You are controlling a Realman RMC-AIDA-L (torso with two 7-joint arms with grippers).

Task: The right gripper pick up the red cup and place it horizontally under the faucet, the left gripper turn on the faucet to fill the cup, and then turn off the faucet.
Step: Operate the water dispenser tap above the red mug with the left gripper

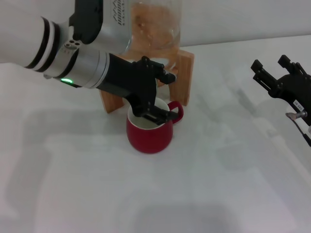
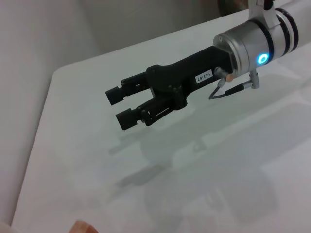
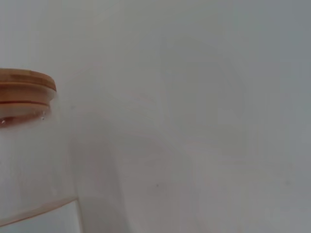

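The red cup (image 1: 148, 133) stands upright on the white table, in front of the wooden stand, its handle toward my right. My left gripper (image 1: 172, 97), with the green light on its wrist, reaches over the cup's mouth at the front of the stand. Its fingers stand apart, one above and one just over the cup's rim. The faucet is hidden behind this claw. My right gripper (image 1: 271, 63) is open and empty at the far right, well away from the cup. It also shows in the left wrist view (image 2: 118, 108), hovering above the bare table.
A glass drink jar (image 1: 155, 24) with amber liquid sits on a wooden stand (image 1: 187, 68) at the back. The right wrist view shows the jar's wooden lid (image 3: 24, 87). The table's edge (image 2: 43, 111) shows in the left wrist view.
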